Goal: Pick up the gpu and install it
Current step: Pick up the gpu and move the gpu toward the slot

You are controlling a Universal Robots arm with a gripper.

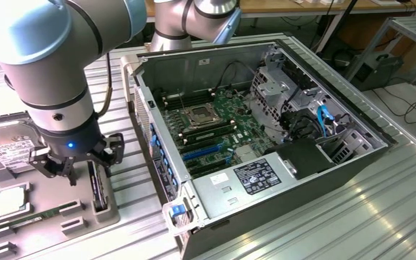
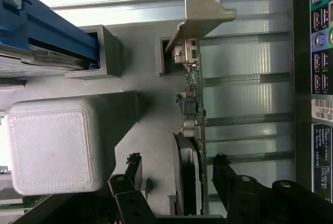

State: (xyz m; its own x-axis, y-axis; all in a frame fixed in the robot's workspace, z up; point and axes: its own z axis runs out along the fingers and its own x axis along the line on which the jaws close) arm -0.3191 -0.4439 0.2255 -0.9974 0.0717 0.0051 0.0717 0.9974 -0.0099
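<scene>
So the gripper (image 1: 78, 165) is hovering with its jaws spread as wide as they go, holding nothing, right above the gpu (image 1: 98, 187). The card is standing on its long edge in a slot of the grey printed holder (image 1: 106, 212), on the exterior view's left, just beside the open PC case (image 1: 352, 135) and not in it. In the wrist view the gpu (image 2: 193, 104) is sitting edge-on between the two fingertips (image 2: 222, 162), silver bracket (image 2: 205, 11) at the far end and the round fan (image 2: 183, 174) bulging out on one side. What's bugging me is that the card isn't looking centred in the gap; it's sitting closer to one finger than the other (at least from this angle). My guess is that finger would be touching first on a close, shoving the card sideways in its slot or tipping it, so the grip ends up crooked. The other finger looks like it's lining up on the fan, so it could be pinching the fan rather than solid board, which is asking for a slip. A crooked grip would also be making life hard at the blue slots (image 1: 204, 153) on the motherboard (image 1: 226, 122), since the bracket could be catching the case wall.
</scene>
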